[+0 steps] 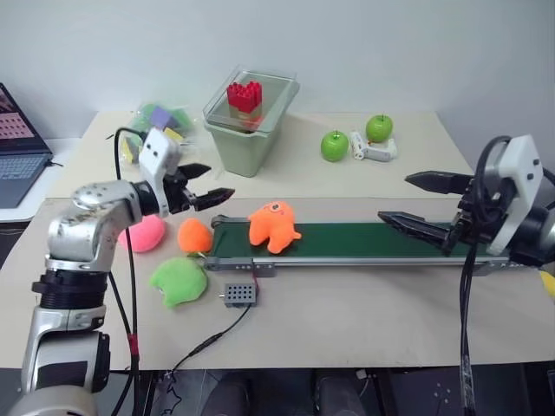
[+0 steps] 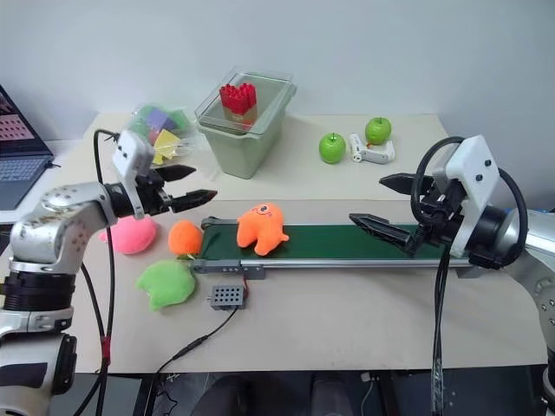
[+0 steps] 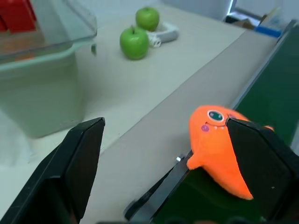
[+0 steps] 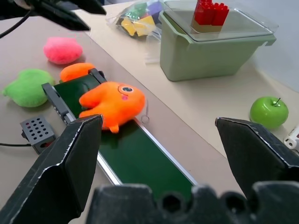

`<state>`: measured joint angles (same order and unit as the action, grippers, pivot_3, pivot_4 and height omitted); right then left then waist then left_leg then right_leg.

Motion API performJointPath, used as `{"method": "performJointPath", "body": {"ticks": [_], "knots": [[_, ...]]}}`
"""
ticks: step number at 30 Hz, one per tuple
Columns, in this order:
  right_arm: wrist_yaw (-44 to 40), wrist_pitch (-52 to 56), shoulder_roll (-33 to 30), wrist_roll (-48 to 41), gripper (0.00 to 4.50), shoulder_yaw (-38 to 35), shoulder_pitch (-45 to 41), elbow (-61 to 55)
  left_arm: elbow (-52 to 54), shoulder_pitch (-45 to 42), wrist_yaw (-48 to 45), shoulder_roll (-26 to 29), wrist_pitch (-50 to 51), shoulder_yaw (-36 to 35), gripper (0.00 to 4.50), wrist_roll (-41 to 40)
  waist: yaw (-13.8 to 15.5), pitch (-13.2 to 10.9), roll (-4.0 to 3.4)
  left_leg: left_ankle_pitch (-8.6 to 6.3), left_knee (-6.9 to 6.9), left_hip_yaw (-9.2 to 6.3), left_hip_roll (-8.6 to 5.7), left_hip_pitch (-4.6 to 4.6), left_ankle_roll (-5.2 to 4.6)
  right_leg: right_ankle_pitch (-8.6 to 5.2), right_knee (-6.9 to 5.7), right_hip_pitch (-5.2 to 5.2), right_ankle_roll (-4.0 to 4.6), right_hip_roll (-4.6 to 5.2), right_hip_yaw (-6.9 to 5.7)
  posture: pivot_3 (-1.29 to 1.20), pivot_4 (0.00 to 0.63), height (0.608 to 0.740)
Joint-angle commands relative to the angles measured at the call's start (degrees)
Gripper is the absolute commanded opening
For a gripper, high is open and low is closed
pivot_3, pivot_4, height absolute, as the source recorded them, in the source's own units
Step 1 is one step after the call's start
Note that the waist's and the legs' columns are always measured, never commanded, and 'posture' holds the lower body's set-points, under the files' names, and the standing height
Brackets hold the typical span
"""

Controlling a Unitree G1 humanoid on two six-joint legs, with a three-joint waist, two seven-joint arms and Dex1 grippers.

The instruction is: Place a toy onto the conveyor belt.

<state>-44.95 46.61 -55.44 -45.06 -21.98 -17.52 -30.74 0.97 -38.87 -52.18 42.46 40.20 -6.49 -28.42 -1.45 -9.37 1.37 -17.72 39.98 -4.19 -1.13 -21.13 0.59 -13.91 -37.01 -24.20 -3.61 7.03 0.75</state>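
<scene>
Left gripper: spread wide, nothing held, raised left of the toy.
Right gripper: spread wide, nothing held, above the conveyor belt.
Toy: rested on the belt's left end.

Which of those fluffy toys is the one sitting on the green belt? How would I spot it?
Find the long dark green conveyor belt across the table. At its left end sits a bright orange plush toy with stubby legs and one googly eye. The plain round orange plush, pink plush and green plush lie off the belt.
</scene>
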Motion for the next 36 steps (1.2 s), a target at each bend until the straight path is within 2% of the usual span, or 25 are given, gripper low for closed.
{"method": "performJointPath", "body": {"ticks": [1, 8, 20, 36], "knots": [[-2.0, -3.3, -1.4, 2.5, 4.5, 1.4, -0.5, 1.0, 5.3, 1.2, -2.8, 3.0, 1.8, -2.8, 4.41, -3.4, -0.2, 0.0, 0.0, 0.0, -0.01, 0.0, 0.0, 0.0, 0.0, 0.0, 0.0, -0.01, 0.0, 0.0, 0.0, 0.0, 0.15, 0.74], [-4.6, -6.9, -1.7, 6.4, 4.5, 4.6, -2.4, 5.1, 9.8, 10.8, -6.8, 8.6, -6.6, 1.7, 4.41, 3.1, -0.2, 0.0, -0.01, 0.0, -0.02, 0.03, 0.01, 0.03, 0.01, 0.0, 0.04, 0.0, 0.0, -0.01, 0.05, 0.0, 0.15, 0.74], [-7.8, -7.9, -0.9, 6.7, 4.5, 6.0, -9.2, 11.0, 7.7, 8.4, -6.0, 7.3, -10.1, 2.7, 4.41, 5.2, 0.5, 0.0, -0.01, 0.0, 0.0, 0.04, 0.01, -0.02, 0.01, 0.0, 0.19, -0.01, 0.0, -0.01, 0.04, 0.0, 0.15, 0.74], [-8.0, -7.3, -1.2, 6.5, 4.5, 6.4, -9.9, 10.7, 8.0, 5.1, -4.5, 5.2, -8.8, 2.0, 4.41, 3.9, 0.5, 0.0, -0.01, 0.0, 0.0, 0.05, 0.01, -0.02, 0.0, 0.0, 0.03, -0.01, 0.0, -0.01, 0.03, 0.0, 0.15, 0.74]]}}
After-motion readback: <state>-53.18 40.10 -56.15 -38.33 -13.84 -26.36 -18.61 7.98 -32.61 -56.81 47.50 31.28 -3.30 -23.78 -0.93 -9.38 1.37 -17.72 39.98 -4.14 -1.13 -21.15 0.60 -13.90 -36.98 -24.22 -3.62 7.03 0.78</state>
